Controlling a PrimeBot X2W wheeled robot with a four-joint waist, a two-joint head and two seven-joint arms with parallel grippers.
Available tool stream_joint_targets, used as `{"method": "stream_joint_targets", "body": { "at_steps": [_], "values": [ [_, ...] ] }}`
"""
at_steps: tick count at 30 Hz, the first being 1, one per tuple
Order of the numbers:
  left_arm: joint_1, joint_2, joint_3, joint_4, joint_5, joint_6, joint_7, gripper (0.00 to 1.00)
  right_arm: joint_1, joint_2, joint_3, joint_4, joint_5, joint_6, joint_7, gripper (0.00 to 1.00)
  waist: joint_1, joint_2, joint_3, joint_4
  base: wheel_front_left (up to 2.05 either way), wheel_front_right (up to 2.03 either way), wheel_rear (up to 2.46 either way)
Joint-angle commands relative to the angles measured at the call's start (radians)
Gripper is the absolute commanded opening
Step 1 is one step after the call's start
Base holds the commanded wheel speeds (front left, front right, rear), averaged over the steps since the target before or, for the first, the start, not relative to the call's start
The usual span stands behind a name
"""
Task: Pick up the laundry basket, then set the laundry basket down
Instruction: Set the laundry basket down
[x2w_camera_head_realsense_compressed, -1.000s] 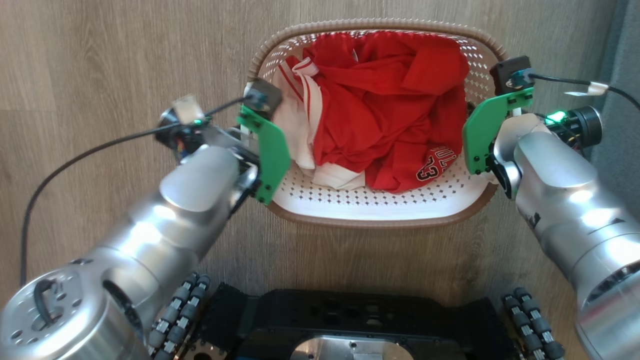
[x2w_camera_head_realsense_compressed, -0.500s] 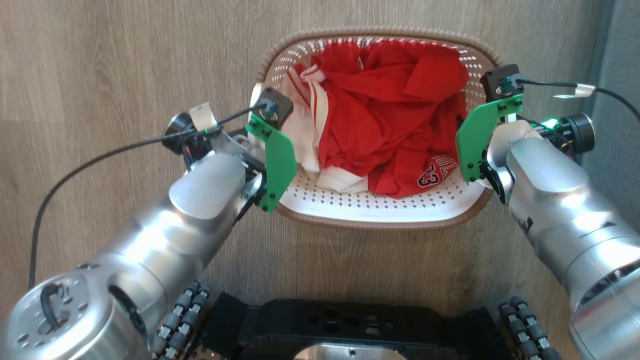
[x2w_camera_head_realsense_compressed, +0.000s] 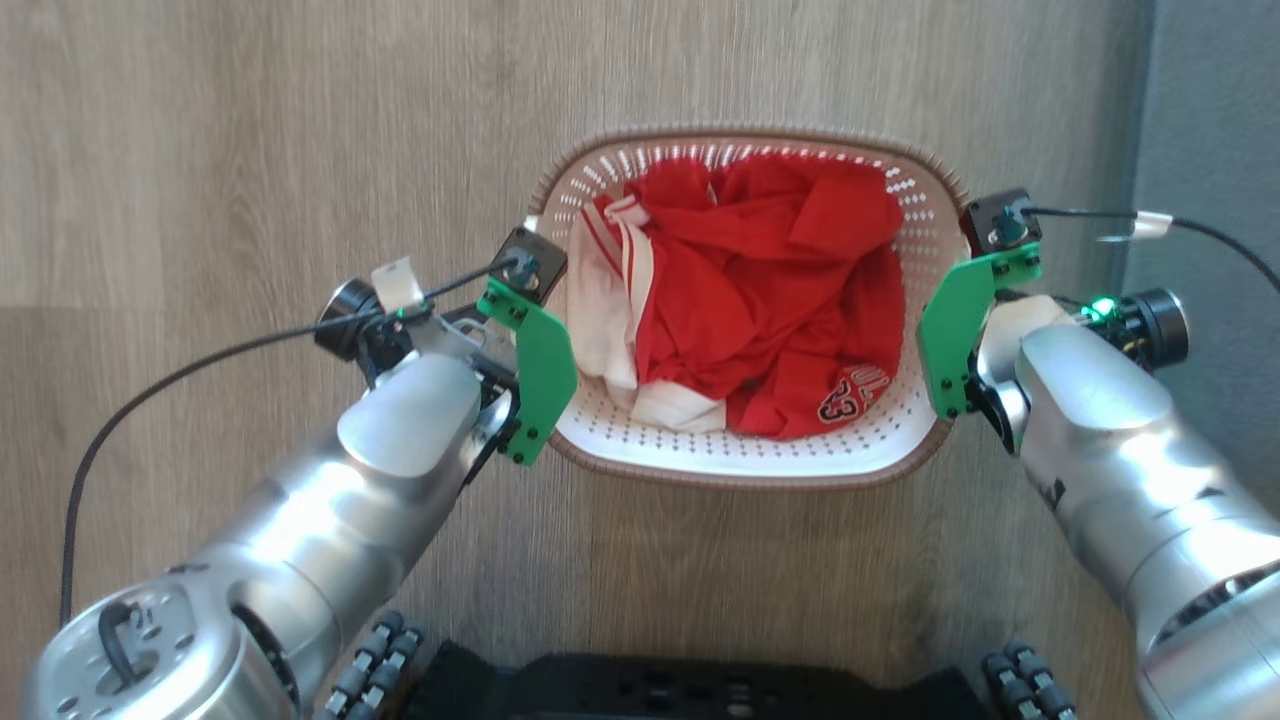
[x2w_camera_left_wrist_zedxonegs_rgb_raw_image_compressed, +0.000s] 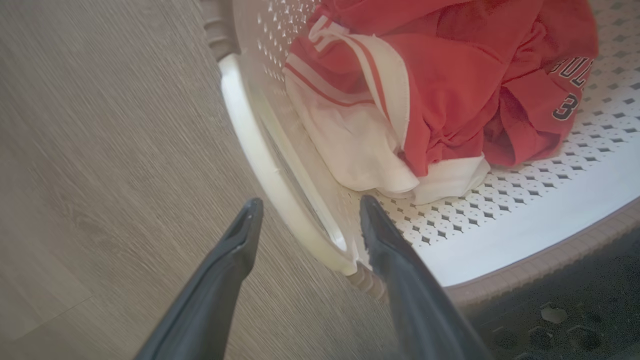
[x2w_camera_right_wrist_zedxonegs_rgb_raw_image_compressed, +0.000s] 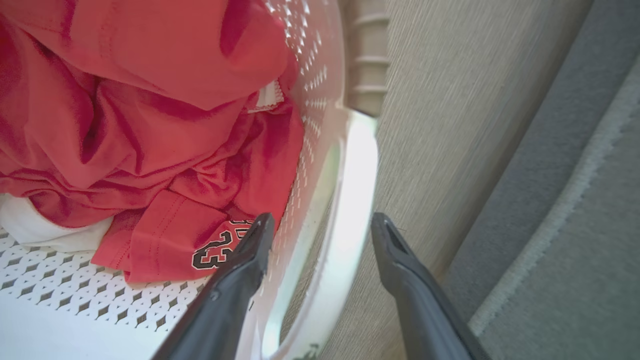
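Wood-plank floor (x2w_camera_head_realsense_compressed: 250, 150), grey sofa (x2w_camera_head_realsense_compressed: 1210, 150) at 3 o'clock. Laundry basket (x2w_camera_head_realsense_compressed: 740, 472) sits on the floor at 12 o'clock from the robot base (x2w_camera_head_realsense_compressed: 700, 690), red and white clothes (x2w_camera_head_realsense_compressed: 760, 300) inside. Left tool (x2w_camera_left_wrist_zedxonegs_rgb_raw_image_compressed: 310, 201) at the basket's 9 o'clock: jaws spread wide, white handle (x2w_camera_left_wrist_zedxonegs_rgb_raw_image_compressed: 260, 160) between the fingers (x2w_camera_left_wrist_zedxonegs_rgb_raw_image_compressed: 235, 250), nothing gripped. Right tool (x2w_camera_right_wrist_zedxonegs_rgb_raw_image_compressed: 322, 217) at 3 o'clock: likewise spread, straddling the other handle (x2w_camera_right_wrist_zedxonegs_rgb_raw_image_compressed: 350, 200). Against a second ago: whole head view has shifted, so the camera moved; both arms at the same handles as then.

the wood-look floor (x2w_camera_head_realsense_compressed: 250, 150) carries the laundry basket (x2w_camera_head_realsense_compressed: 745, 478) (a grey sofa stands beside it).
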Motion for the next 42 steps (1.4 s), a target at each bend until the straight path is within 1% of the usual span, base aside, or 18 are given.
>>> {"method": "stream_joint_targets", "body": {
  "at_steps": [1, 5, 10, 13, 18, 22, 24, 26, 28, 29, 30, 32, 34, 37, 40, 42],
  "values": [
    [0.023, 0.009, 0.006, 0.005, -0.003, 0.010, -0.014, 1.00, 0.063, 0.020, 0.001, -0.007, -0.008, 0.007, 0.002, 1.00, 0.0000, 0.0000, -0.045, -0.003, 0.00, 0.00, 0.00],
    [0.059, 0.009, 0.006, 0.040, -0.018, 0.022, -0.048, 1.00, 0.098, 0.036, -0.023, -0.007, -0.025, 0.007, 0.011, 1.00, 0.0000, 0.0000, -0.126, -0.014, 0.00, 0.00, 0.00],
    [0.110, 0.009, 0.009, 0.059, -0.046, 0.023, -0.099, 1.00, 0.143, 0.051, -0.025, -0.008, -0.034, 0.007, -0.011, 1.00, 0.0000, 0.0000, -0.246, -0.017, 0.00, 0.00, 0.00],
    [0.140, 0.009, 0.017, 0.070, -0.063, 0.030, -0.156, 1.00, 0.169, 0.054, -0.032, -0.026, -0.015, 0.007, -0.060, 1.00, 0.0000, 0.0000, -0.326, -0.019, 0.00, 0.00, 0.00],
    [0.180, 0.009, 0.041, 0.091, -0.089, 0.045, -0.280, 1.00, 0.223, 0.056, -0.031, -0.116, 0.048, 0.007, -0.168, 1.00, 0.0000, 0.0000, -0.449, -0.022, 0.00, 0.00, 0.00],
    [0.202, 0.009, 0.090, 0.094, -0.120, 0.057, -0.345, 1.00, 0.256, 0.056, -0.036, -0.161, 0.089, 0.007, -0.275, 1.00, 0.0000, 0.0000, -0.530, -0.026, 0.00, 0.00, 0.00],
    [0.203, 0.013, 0.125, 0.076, -0.121, 0.078, -0.357, 1.00, 0.271, 0.056, -0.048, -0.182, 0.107, 0.007, -0.339, 1.00, 0.0000, 0.0000, -0.565, -0.027, 0.00, 0.00, 0.00],
    [0.194, 0.041, 0.191, -0.024, -0.080, 0.118, -0.358, 1.00, 0.284, 0.055, -0.065, -0.202, 0.114, 0.007, -0.374, 1.00, 0.0000, 0.0000, -0.591, -0.028, 0.00, 0.00, 0.00],
    [0.222, 0.083, 0.274, -0.151, -0.007, 0.164, -0.359, 1.00, 0.296, 0.050, -0.085, -0.235, 0.108, 0.007, -0.388, 1.00, 0.0000, 0.0000, -0.613, -0.032, 0.00, 0.00, 0.00],
    [0.222, 0.083, 0.274, -0.151, -0.007, 0.164, -0.359, 1.00, 0.296, 0.050, -0.085, -0.235, 0.108, 0.007, -0.388, 1.00, 0.0000, 0.0000, -0.613, -0.032, 0.00, 0.00, 0.00],
    [0.247, 0.103, 0.319, -0.219, 0.036, 0.184, -0.359, 1.00, 0.301, 0.045, -0.108, -0.266, 0.106, 0.007, -0.390, 1.00, 0.0000, 0.0000, -0.621, -0.034, 0.00, 0.00, 0.00],
    [0.309, 0.134, 0.405, -0.346, 0.124, 0.205, -0.359, 1.00, 0.324, 0.028, -0.175, -0.368, 0.079, 0.007, -0.391, 1.00, 0.0000, 0.0000, -0.639, -0.039, 0.00, 0.00, 0.00],
    [0.378, 0.152, 0.485, -0.445, 0.193, 0.204, -0.359, 1.00, 0.369, 0.021, -0.255, -0.475, 0.034, 0.007, -0.391, 1.00, 0.0000, 0.0000, -0.656, -0.042, 0.00, 0.00, 0.00],
    [0.462, 0.160, 0.611, -0.589, 0.300, 0.209, -0.359, 1.00, 0.445, 0.026, -0.348, -0.631, -0.066, 0.007, -0.391, 1.00, 0.0000, 0.0000, -0.679, -0.044, 0.00, 0.00, 0.00],
    [0.552, 0.139, 0.745, -0.738, 0.396, 0.211, -0.359, 1.00, 0.516, 0.040, -0.406, -0.766, -0.133, 0.007, -0.391, 1.00, 0.0000, 0.0000, -0.699, -0.043, 0.00, 0.00, 0.00],
    [0.612, 0.117, 0.822, -0.839, 0.461, 0.195, -0.359, 1.00, 0.558, 0.046, -0.437, -0.841, -0.164, 0.007, -0.391, 1.00, 0.0000, 0.0000, -0.710, -0.041, 0.00, 0.00, 0.00]
  ]
}}
